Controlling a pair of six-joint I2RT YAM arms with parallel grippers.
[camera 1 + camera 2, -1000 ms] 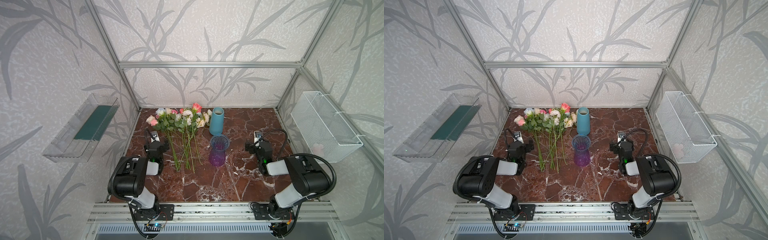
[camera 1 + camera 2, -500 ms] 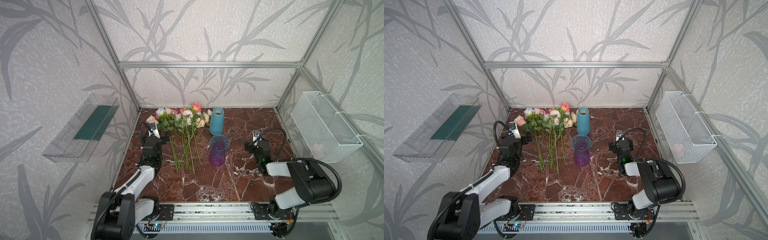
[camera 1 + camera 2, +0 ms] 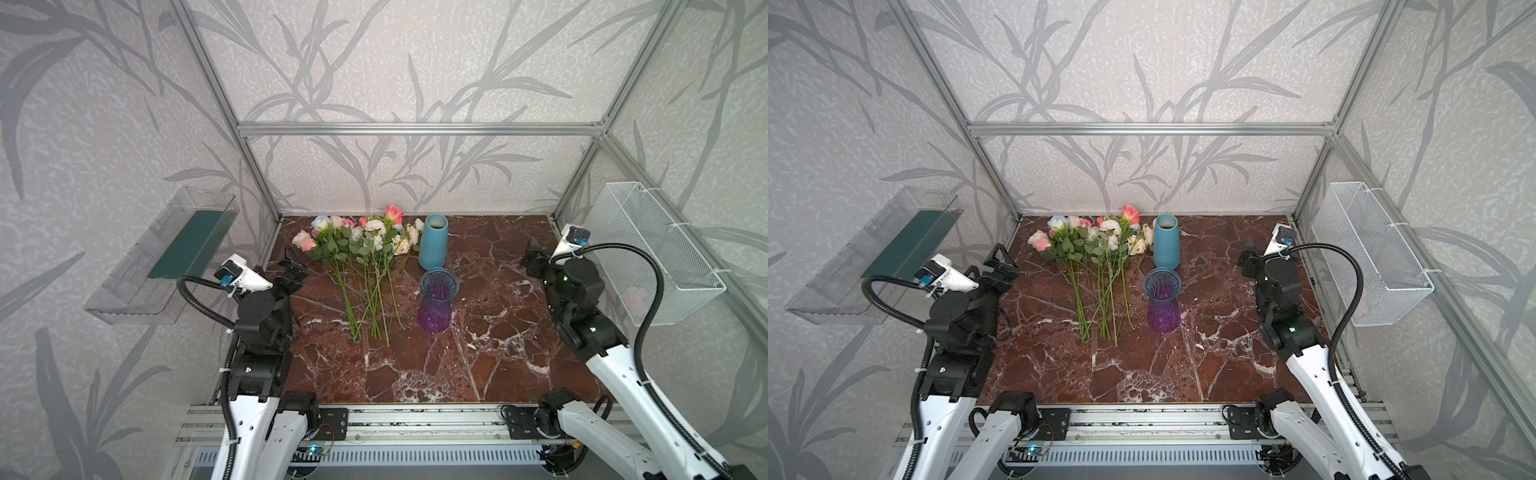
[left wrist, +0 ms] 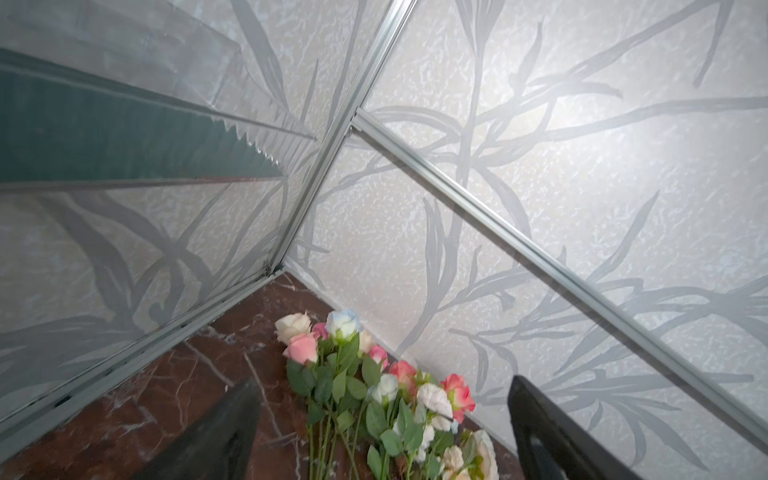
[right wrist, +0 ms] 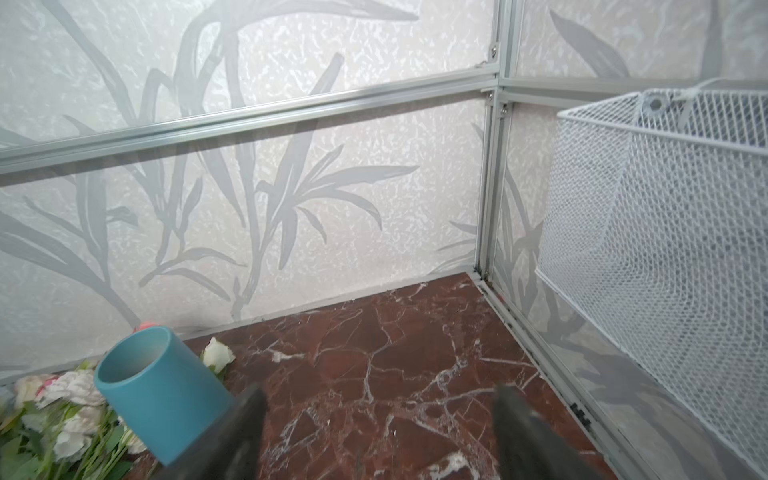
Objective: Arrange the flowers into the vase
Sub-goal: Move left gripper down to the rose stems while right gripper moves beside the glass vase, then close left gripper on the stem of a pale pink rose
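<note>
1. While both arms hang over the side edges of the desk (image 3: 478, 357), the flowers (image 3: 357, 249) lie flat on it toward the back left. Their blooms are by the rear wall and their stems point to the front. None of them stands in a vase.
2. The left pincer (image 3: 293, 262) has its jaws set wide apart, with nothing between them and nothing touched. It hovers just left of the blooms and clear of them. In the left wrist view its dark fingers (image 4: 216, 432) frame the pink, cream and pale blue heads lying beyond.
3. The right pincer (image 3: 534, 259) also has its jaws apart and is empty. It is held above the desk near the right rear corner, well apart from the flowers. In the right wrist view bare marble shows between its fingers (image 5: 232, 432) — the blue vase (image 5: 158, 395) sits beside one of them, not touched.
4. In both top views the blue vase stands upright just right of the blooms, with a cream bud at its side.
5. The purple glass vase (image 3: 438, 305) stands upright just in front of the blue one, beside the stems — apart from both pincers.
</note>
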